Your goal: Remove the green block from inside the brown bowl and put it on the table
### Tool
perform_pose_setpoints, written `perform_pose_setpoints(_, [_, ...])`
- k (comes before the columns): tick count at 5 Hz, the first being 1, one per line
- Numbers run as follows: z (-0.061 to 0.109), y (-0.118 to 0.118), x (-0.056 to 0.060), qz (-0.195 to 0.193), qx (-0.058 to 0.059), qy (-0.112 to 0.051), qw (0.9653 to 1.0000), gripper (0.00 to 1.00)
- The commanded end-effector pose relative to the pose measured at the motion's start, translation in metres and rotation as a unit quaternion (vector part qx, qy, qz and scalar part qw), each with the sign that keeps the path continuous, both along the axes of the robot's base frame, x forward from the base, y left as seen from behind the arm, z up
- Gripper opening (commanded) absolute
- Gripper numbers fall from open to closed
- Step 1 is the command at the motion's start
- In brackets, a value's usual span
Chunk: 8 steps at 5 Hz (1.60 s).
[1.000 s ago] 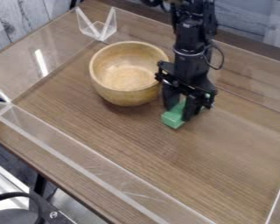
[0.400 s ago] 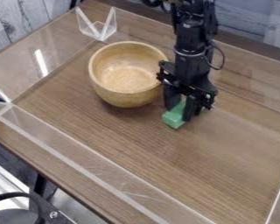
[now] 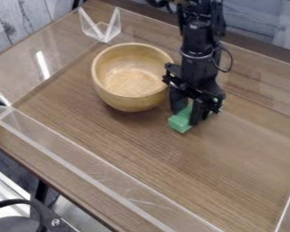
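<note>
**Green block down on the surface, claw closed around it**

You had the claw (image 3: pixel 188 112) pointing straight down, its black fingers (image 3: pixel 174 101) standing on either side of the green block (image 3: pixel 181 120). The fingers were pressed against the block's upper part, so the claw was gripping it, not standing wide. The near end of the block showed in front of the fingers, bright green against the wood, and that end appeared to meet the surface (image 3: pixel 148 163); whether it was fully resting there or a hair above it could not be told from this view.

The brown bowl (image 3: pixel 133 76) sat just beside the claw, to its left in the picture and a little farther back. Its rim was near the claw's left finger but apart from it. Nothing green showed inside the bowl; its pale inner wall and floor were bare. So your block was outside the bowl, right under the claw, on the open wood next to the bowl's near right side.

Behind the claw the black arm (image 3: pixel 198 32) rose upright toward the back edge. A clear plastic barrier (image 3: pixel 62 149) ran along the surface's edge, well apart from the claw on the near left side.
</note>
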<state>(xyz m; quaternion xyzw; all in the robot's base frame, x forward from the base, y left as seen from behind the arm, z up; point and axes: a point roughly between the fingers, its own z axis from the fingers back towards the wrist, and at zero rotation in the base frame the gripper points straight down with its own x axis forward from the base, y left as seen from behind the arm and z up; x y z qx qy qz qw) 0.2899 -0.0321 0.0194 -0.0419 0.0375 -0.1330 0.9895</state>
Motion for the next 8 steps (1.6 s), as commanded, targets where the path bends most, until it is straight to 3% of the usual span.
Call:
perform_pose_setpoints(1, [-0.0138,-0.0096,-0.0089,-0.020,-0.007,0.022,0.9995,0.00])
perform_pose_setpoints(8, [-0.0115,-0.0080,-0.0104,-0.007,-0.014,0.051,0.9986,0.00])
